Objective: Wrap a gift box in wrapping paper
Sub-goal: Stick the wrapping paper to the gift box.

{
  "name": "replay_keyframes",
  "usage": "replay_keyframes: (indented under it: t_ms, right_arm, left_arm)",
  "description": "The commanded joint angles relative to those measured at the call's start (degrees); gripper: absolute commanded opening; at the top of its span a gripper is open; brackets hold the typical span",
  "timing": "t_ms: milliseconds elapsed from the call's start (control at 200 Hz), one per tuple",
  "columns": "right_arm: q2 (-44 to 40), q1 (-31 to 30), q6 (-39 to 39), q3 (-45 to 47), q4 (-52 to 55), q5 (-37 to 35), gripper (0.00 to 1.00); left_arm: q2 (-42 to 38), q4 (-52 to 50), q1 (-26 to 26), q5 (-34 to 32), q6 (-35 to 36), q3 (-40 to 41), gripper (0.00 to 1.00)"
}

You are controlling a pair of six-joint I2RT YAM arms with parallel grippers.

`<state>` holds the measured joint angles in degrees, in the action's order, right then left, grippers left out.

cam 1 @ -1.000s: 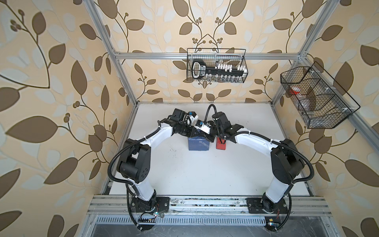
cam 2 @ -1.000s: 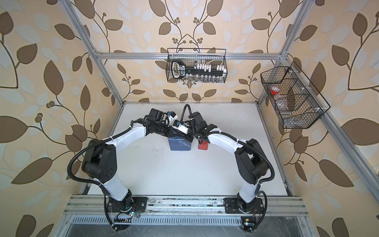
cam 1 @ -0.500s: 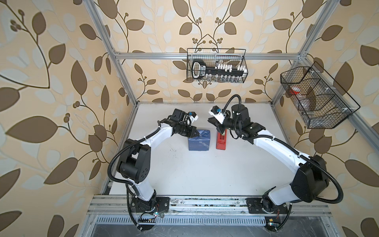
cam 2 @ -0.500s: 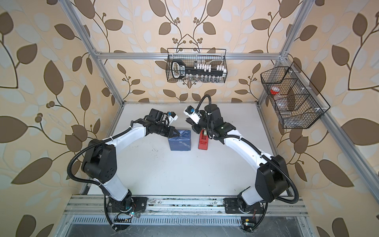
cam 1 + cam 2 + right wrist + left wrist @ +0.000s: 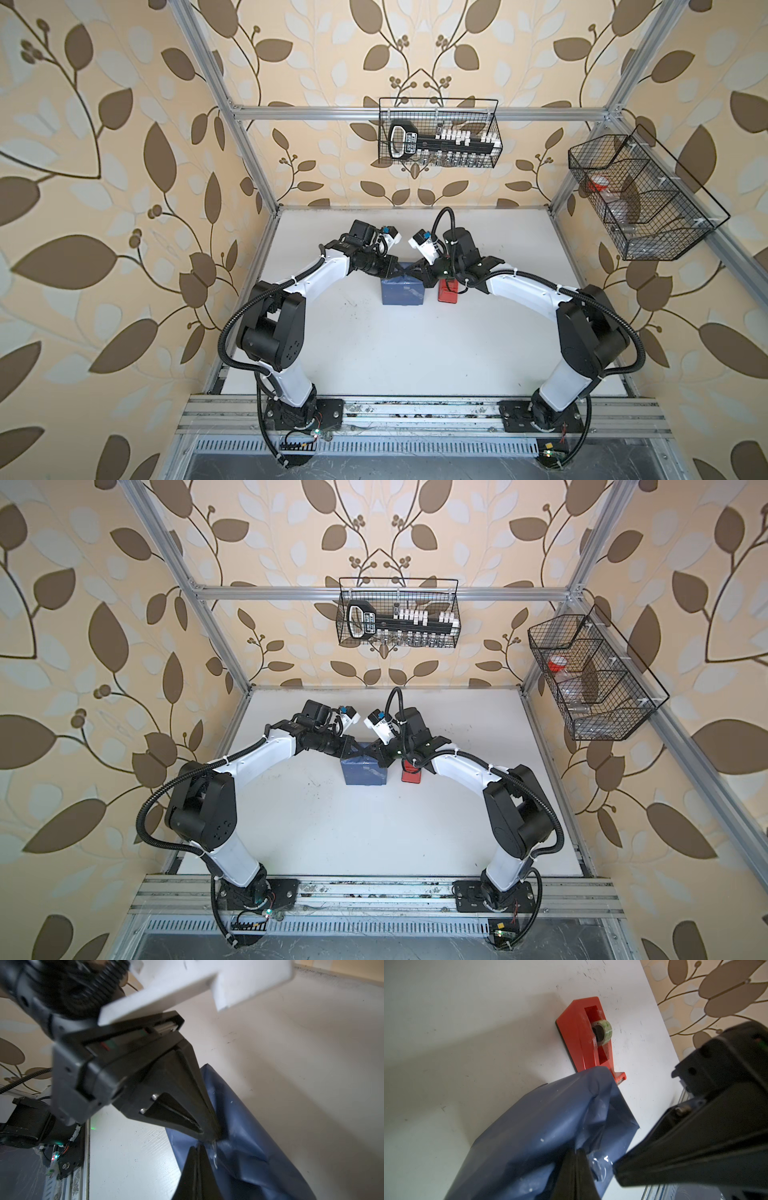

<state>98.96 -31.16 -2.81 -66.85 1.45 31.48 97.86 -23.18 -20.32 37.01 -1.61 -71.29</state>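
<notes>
The wrapping paper [image 5: 402,292] [image 5: 365,773], dark blue side out, covers the gift box, which is hidden under it at mid-table. At the parcel's far edge my left gripper [image 5: 402,270] [image 5: 578,1154] is shut, its tip pressed on the folded paper [image 5: 542,1126]. My right gripper [image 5: 411,270] [image 5: 198,1149] meets it tip to tip and is shut on a short curl of clear tape [image 5: 600,1164] [image 5: 215,1155]. That curl lies against the paper [image 5: 249,1147] between the two tips.
A red tape dispenser [image 5: 448,291] [image 5: 581,1043] with a green-tinted roll lies right of the parcel, under my right wrist. Two wire baskets [image 5: 438,139] [image 5: 640,199] hang on the back and right walls. Frame posts [image 5: 249,158] bound the white table [image 5: 415,353].
My right arm swung out to the dispenser's far end, shut its jaws there, and has come back to the parcel's far edge. The left gripper stayed on the paper.
</notes>
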Motion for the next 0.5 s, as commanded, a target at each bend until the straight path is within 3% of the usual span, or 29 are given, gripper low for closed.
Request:
replay_keyframes:
  t_ms: [0, 210, 495]
  right_arm:
    - [1.6, 0.2, -0.9, -2.6, 0.9, -0.1, 0.00]
    - [5.1, 0.5, -1.1, -4.1, 3.4, -3.1, 0.00]
    - [7.7, -1.0, 3.0, -7.7, 16.6, -5.9, 0.00]
  left_arm:
    - [3.3, -7.8, -0.5, -7.9, 0.4, 2.9, 0.00]
    - [3.7, -7.8, -0.6, -7.6, 0.1, 2.7, 0.00]
    - [3.4, -8.5, -0.6, -7.7, 0.7, 2.2, 0.00]
